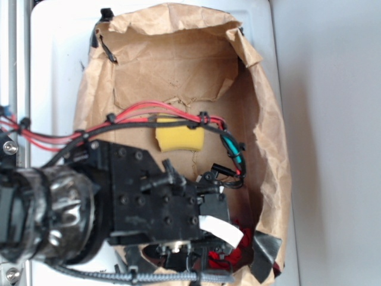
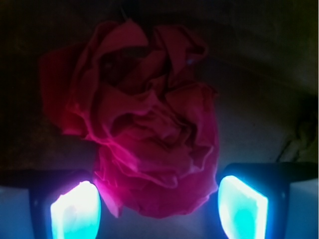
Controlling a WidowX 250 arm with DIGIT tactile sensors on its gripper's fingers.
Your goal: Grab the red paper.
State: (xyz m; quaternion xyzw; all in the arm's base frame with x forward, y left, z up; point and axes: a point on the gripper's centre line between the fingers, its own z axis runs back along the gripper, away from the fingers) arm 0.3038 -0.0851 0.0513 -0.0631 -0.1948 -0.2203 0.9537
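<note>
While the pincer stands spread wide in the wrist view, its two glowing fingertips sit at the lower left and lower right of the frame and nothing is clamped between them. The red paper fills the centre of that view, its lower edge reaching down between the fingertips; whether either tip touches it cannot be told.

In the exterior view the arm covers most of the wad, and only red scraps show at the lower centre, inside the brown paper bag. The yellow sponge lies apart, towards the middle of the frame, under the red wires.

Judgement: the step in hand is the approach before closing. To do it well, the pincer should go lower so the tips straddle the bulk of the wad and not just its lower fringe, then close firmly, since crumpled paper gives. The wad sits slightly left of centre; a small correction would even the grip. Risk: pinching the bag lining along with the paper.
</note>
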